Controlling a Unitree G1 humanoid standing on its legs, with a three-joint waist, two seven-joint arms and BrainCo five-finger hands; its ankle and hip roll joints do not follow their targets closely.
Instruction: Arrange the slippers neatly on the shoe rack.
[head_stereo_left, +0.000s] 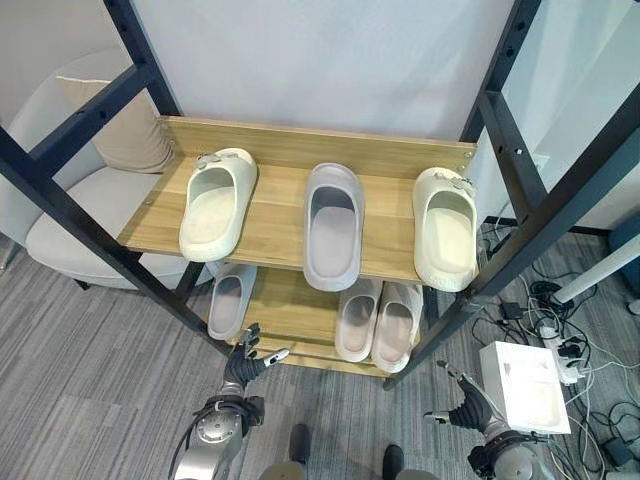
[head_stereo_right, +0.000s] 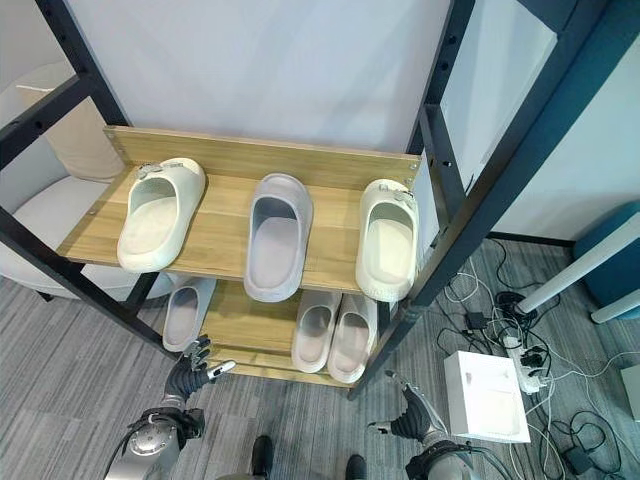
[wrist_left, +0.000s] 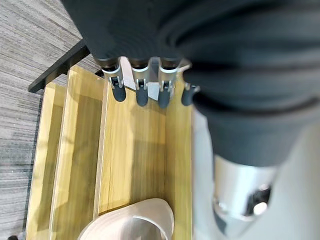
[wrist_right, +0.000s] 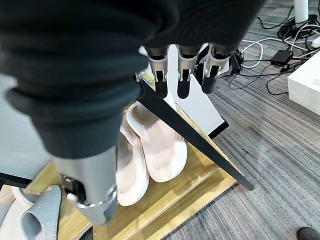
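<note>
Both hands empty, fingers relaxed: left hand (head_stereo_left: 243, 368) and right hand (head_stereo_left: 470, 410) hung low before shoe rack (head_stereo_left: 300, 152); slippers (head_stereo_left: 334, 226) shelved

- Top shelf of the shoe rack (head_stereo_left: 280, 215): cream slipper (head_stereo_left: 216, 202) left, grey slipper (head_stereo_left: 333, 225) middle, cream slipper (head_stereo_left: 447, 227) right.
- Lower shelf: grey slipper (head_stereo_left: 229, 302) left, pinkish pair (head_stereo_left: 380, 320) right, touching.

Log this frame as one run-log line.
top shelf: two cream slippers, grey slipper between | lower shelf: grey slipper, pink pair | left hand open, empty | right hand open, empty
</note>
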